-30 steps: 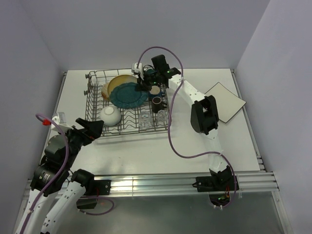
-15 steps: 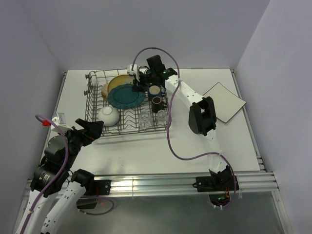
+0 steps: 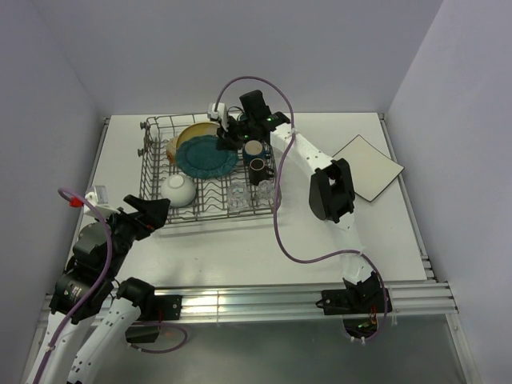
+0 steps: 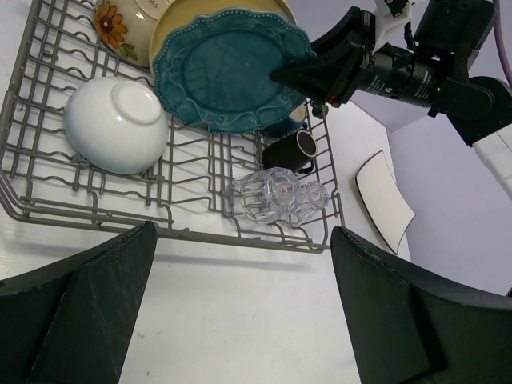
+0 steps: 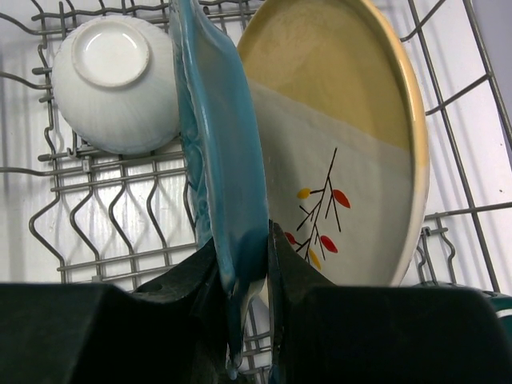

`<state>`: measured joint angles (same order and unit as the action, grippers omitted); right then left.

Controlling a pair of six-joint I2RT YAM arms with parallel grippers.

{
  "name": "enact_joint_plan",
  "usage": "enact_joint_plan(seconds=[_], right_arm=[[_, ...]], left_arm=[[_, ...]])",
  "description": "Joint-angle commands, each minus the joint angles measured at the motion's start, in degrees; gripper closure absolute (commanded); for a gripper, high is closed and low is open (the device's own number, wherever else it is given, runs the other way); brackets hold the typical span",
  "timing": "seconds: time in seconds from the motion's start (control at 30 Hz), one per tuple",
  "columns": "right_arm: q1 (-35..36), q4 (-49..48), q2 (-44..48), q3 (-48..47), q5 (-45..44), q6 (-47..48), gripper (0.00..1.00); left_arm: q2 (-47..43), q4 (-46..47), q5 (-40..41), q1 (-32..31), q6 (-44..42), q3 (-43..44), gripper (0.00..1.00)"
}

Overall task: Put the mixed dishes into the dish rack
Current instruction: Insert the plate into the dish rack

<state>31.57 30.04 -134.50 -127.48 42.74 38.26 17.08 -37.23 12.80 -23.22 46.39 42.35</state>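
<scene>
Black left claw [image 3: 150,211] hovers spread wide beside the grey dish rack's [image 3: 212,214] near corner. Inside, a white bowl [image 3: 182,190] sits upturned. Next, the teal scalloped plate [image 3: 206,156] stands on edge among the tines, its rim pinched by the right claw [image 5: 250,272], just in front of a yellow-cream plate [image 5: 344,136]. Glazed ceramic looks stiff, slick and chippable, so the rim wants a firm grip. Rightmost, a white square plate [image 3: 368,166] lies on the surface.

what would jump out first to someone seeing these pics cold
The teal scalloped plate is held on edge at the back of the dish rack, its rim pinched by the right gripper, just in front of the yellow-cream plate. Off to the right, a white square plate lies alone on the table, outside the rack.
</scene>
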Motion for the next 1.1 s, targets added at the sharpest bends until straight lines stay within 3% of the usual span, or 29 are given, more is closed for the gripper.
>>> enact_joint_plan(seconds=[0.0, 0.27, 0.63, 0.83, 1.07], right_arm=[[0.2, -3.9, 0.5, 0.4, 1.1, -3.1, 0.92], [-2.8, -8.2, 3.4, 6.5, 7.7, -4.6, 0.89], [-4.1, -10.6, 5.5, 10.9, 9.7, -6.9, 0.86], [-5.0, -13.7, 5.7, 8.8, 11.4, -13.0, 1.0], [-5.2, -21.5, 4.8, 2.5, 13.1, -24.6, 1.0]], left_arm=[[0.0, 1.2, -0.1, 0.0, 0.4, 0.4, 0.02], [-0.9, 0.9, -0.2, 0.0, 1.1, -0.3, 0.03], [-0.7, 1.1, -0.3, 0.0, 1.1, -0.2, 0.03], [-0.6, 1.5, -0.4, 0.0, 1.1, -0.6, 0.02], [0.0, 1.6, -0.5, 0.0, 0.9, -0.2, 0.02]])
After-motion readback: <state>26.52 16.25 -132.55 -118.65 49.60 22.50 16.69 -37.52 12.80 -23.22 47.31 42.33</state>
